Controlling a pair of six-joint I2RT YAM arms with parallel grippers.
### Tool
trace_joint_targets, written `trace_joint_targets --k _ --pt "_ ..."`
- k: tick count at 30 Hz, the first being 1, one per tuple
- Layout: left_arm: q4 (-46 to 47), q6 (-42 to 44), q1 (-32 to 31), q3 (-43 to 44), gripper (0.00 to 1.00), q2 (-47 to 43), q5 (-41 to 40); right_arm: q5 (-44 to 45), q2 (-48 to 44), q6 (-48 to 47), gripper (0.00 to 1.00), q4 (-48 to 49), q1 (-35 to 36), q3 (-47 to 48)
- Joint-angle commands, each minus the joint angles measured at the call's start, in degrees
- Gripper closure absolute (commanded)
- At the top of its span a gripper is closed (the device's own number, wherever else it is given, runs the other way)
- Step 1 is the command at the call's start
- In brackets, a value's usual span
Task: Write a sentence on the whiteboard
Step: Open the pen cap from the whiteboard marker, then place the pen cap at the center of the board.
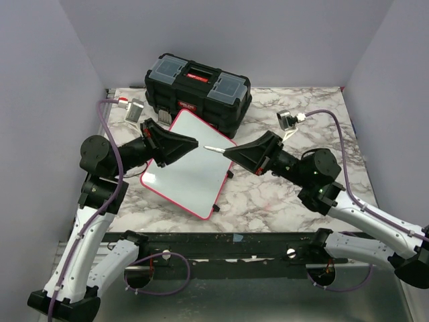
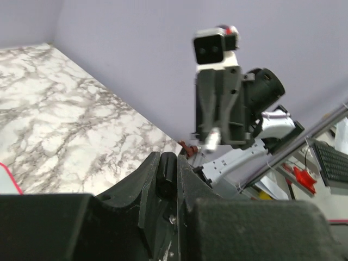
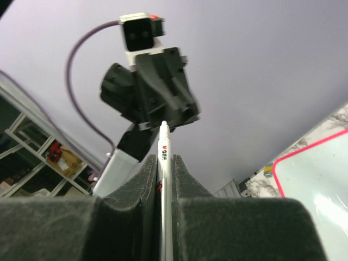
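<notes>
On the marble tabletop the whiteboard sits just in front of the black toolbox, my right gripper clamped tight on the marker over it, my left gripper pinched shut on a small black piece.

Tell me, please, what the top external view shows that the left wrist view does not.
Only the top external view shows the black plastic toolbox and the whole pink-rimmed whiteboard, its face showing no writing. Only the left wrist view shows a small black cylindrical piece pinched between the left gripper's fingers. Both show the grey-veined marble tabletop and the right gripper holding a thin white marker pen toward the left gripper.
</notes>
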Motion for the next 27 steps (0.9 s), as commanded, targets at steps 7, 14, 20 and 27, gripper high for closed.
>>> trace_joint_targets --k 7,14,20,27 --pt "-0.2 -0.7 5.9 -0.1 1.00 -0.6 -1.2 4.4 -4.8 -2.2 0.99 -0.7 0.5 0.1" --pt "-4.6 2.9 5.9 -1.3 1.00 -1.4 -3.3 8.4 -5.3 -3.6 0.99 -6.7 0.5 1.3" --pt "-5.9 4.4 5.9 -6.5 1.00 -3.7 -5.2 17.8 -5.9 -7.6 0.99 -16.3 0.5 4.6" --pt "-6.8 6.7 1.9 -13.6 1.00 -4.6 -10.3 32.4 -6.2 -15.9 0.99 -29.6 0.5 11.4"
